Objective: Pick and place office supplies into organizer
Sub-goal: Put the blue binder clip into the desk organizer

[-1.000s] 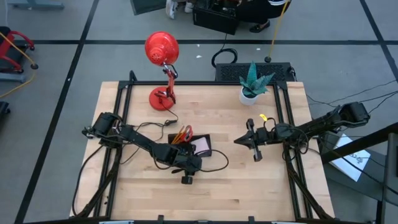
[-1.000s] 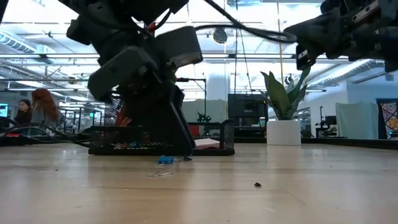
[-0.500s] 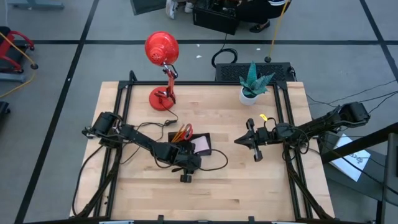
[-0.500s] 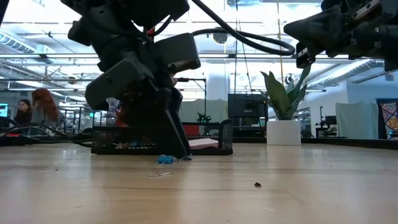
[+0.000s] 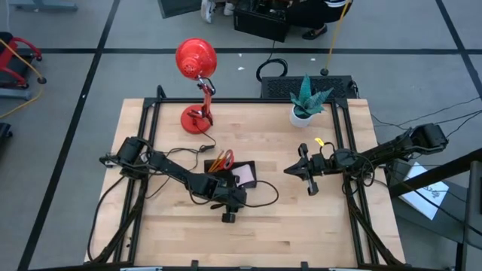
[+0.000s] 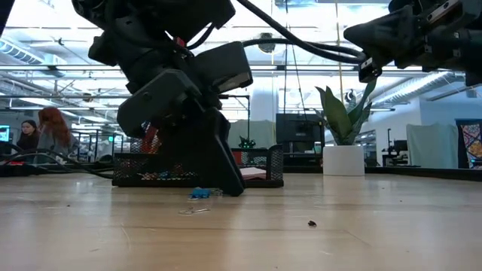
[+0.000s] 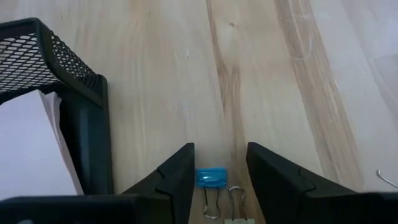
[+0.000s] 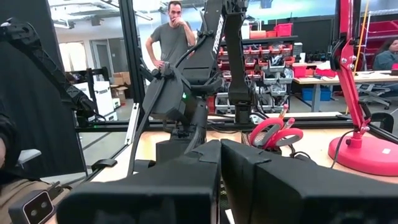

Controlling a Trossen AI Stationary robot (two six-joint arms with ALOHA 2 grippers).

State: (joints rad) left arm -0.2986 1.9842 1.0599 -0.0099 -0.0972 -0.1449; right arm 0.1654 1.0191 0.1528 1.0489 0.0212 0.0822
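My left gripper (image 5: 228, 212) is low over the table just near the black mesh organizer (image 5: 252, 165), open. In the left wrist view a small blue clip (image 7: 211, 178) lies flat on the wood between its two fingers, and a pale clip (image 7: 236, 208) lies beside it. In the low view the blue clip (image 6: 199, 193) rests on the table at the left gripper's fingertips (image 6: 230, 184). The organizer (image 7: 59, 68) holds red-handled scissors (image 5: 221, 160) and a pink sticky pad (image 5: 245, 178). My right gripper (image 5: 300, 172) waits shut, raised at the right.
A red desk lamp (image 5: 197, 83) stands at the far left and a potted plant (image 5: 305, 102) at the far right. A wire paper clip (image 6: 193, 211) and a small dark speck (image 6: 311, 223) lie on the wood near the camera. A black cable (image 5: 265, 197) loops right of the organizer.
My left gripper has sunk slightly toward the table over the blue clip, staying open. The clip has not moved.
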